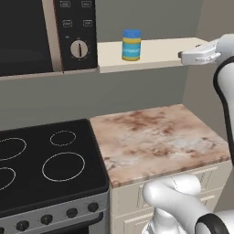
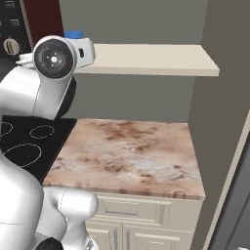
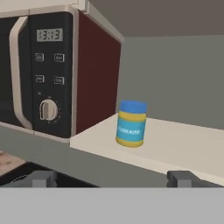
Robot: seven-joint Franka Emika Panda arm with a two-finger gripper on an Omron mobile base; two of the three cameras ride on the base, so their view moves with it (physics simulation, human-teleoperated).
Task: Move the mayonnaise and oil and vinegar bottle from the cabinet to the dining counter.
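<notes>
**Jar alone on shelf, gripper spread wide in front of it**

Left base view: the jar [image 1: 131, 45] stood upright on the shelf [image 1: 160, 52], just right of the microwave [image 1: 48, 34] and near the shelf's front edge. The hand reached in from the right at shelf level, its tip at the shelf's right end, well apart from the jar. From this side I cannot tell how the fingers stood. Below the shelf lay the worktop [image 1: 157, 137], with the stove [image 1: 45, 169] touching its left edge.

Right base view: the arm's wrist covered the shelf's left end, and only the blue lid of the jar [image 2: 73, 34] showed above it. The rest of the shelf [image 2: 156, 59] ran off to the right toward a dark wall panel [image 2: 224, 97]. The worktop [image 2: 132, 156] sat under the shelf, above cream cupboards [image 2: 141, 219].

Hand view: the gripper [image 3: 113, 178] was released, its two fingertips [image 3: 180, 178] set wide apart at the bottom with nothing between them. The jar [image 3: 131, 124] stood beyond them on the shelf [image 3: 175, 146], just right of the microwave [image 3: 57, 74], near the front left corner as seen from here, blue lid on top and yellow bands around a light-blue label.
</notes>
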